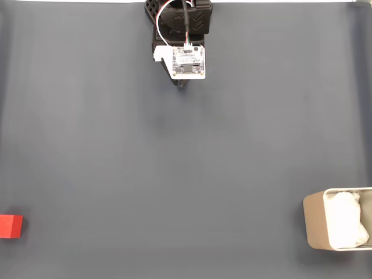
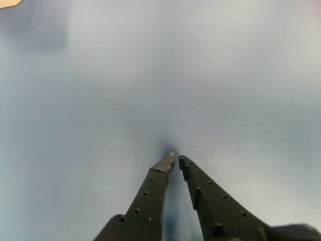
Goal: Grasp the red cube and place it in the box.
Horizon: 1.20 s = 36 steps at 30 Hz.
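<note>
While the fingers (image 2: pixel 175 159) stand nearly closed and empty, we note the red cube (image 1: pixel 11 226) far across the table (image 1: pixel 174 174) from the box (image 1: pixel 317 226); unopened, they could knock it away.

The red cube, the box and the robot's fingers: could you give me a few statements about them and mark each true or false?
1. The red cube lies at the fixed view's left edge. True.
2. The cube is inside the box. False: the box sits at the opposite edge, holding just white lining.
3. The fingers hold the cube. False: nothing is between them, and their tips nearly meet.
4. The arm is at the fixed view's top centre. True.
</note>
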Motion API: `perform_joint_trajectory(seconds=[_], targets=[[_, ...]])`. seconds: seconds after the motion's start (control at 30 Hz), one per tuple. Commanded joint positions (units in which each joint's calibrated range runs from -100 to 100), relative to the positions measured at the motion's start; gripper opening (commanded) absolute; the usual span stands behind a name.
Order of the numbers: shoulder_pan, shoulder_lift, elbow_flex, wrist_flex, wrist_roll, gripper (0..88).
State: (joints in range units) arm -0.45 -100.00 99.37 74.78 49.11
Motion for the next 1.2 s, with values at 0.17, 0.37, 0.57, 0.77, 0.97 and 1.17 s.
perform_joint_trajectory(seconds=[0.17,0.37,0.57,0.77,0.97,1.17], targets=[[0.52,0.09,0.54,1.12,0.29,0.0],[0.52,0.09,0.54,1.12,0.29,0.0],[0.52,0.09,0.54,1.12,0.29,0.0],[0.52,0.09,0.54,1.12,0.29,0.0],[0.52,0.17,0.54,0.63,0.44,0.0],[1.37,1.56,-1.65,-12.16,0.44,0.0]])
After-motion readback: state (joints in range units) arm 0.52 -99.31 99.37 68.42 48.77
